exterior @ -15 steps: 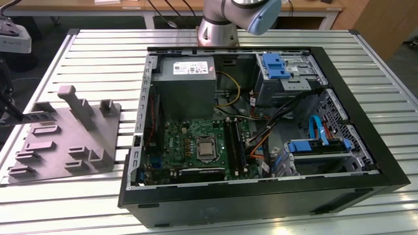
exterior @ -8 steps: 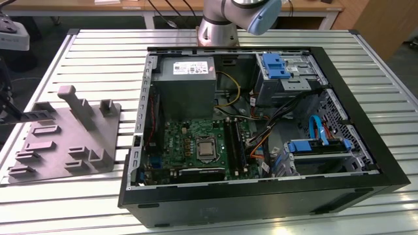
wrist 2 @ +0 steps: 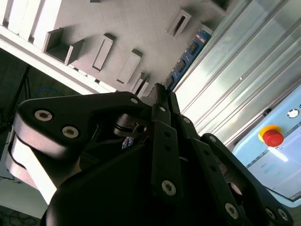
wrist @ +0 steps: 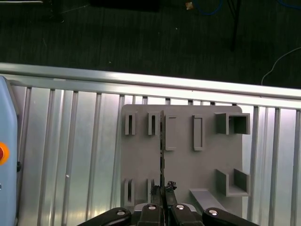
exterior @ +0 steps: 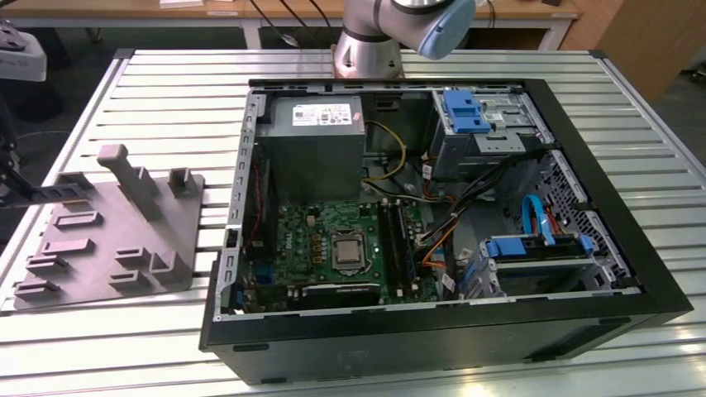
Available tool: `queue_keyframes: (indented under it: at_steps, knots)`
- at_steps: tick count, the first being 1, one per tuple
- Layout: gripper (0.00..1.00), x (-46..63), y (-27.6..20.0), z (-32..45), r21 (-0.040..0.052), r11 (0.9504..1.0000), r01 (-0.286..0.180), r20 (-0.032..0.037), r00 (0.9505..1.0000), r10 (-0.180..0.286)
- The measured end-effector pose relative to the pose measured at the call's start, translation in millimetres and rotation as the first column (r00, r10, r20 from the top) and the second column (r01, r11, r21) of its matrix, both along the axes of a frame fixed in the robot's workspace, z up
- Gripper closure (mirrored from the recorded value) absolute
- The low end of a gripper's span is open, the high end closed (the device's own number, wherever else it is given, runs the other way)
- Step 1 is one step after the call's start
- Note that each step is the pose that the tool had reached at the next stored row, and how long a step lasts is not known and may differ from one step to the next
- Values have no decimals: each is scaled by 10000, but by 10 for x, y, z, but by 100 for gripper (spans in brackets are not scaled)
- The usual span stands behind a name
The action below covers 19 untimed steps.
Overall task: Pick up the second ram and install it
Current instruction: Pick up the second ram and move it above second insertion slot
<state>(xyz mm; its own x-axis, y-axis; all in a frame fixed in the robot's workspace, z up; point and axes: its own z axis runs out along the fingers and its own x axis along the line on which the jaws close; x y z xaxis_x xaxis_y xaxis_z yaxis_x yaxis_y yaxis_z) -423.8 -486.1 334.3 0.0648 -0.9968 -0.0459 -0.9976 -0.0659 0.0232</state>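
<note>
**Hand and memory stick above the tray.** In both wrist views we see the hand drawn narrow, its two fingers pinched on one end of the second ram. In the first wrist view the stick appears edge-on, as a thin dark line running out from the fingertips. In the second wrist view its flat face is turned towards us – a blue-green board carrying a row of small dark chips.

Behind the stick lies the grey fixture tray with its raised slots and pockets, resting on the slatted metal counter. We cannot tell whether the far end of the stick touches the tray. A red button sits on a pale panel beside the counter.

In the exterior view the tray lies at the exterior view's left, well apart from the green motherboard – which lies inside the open computer case. The arm rises behind the case.
</note>
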Motion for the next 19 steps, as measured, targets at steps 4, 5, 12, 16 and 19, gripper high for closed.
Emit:
queue_keyframes:
  at_steps: [4,5,12,16,19]
  knots:
    - [86,0,0,31,1,10000,0,0,10000,0]
    - [86,0,0,41,0,10000,0,-1,10000,0]
    - [86,0,0,108,1,10000,0,0,10000,0]
    - [86,0,0,148,5,10000,0,1,10000,0]
    - [86,0,0,180,8,10000,0,1,10000,0]
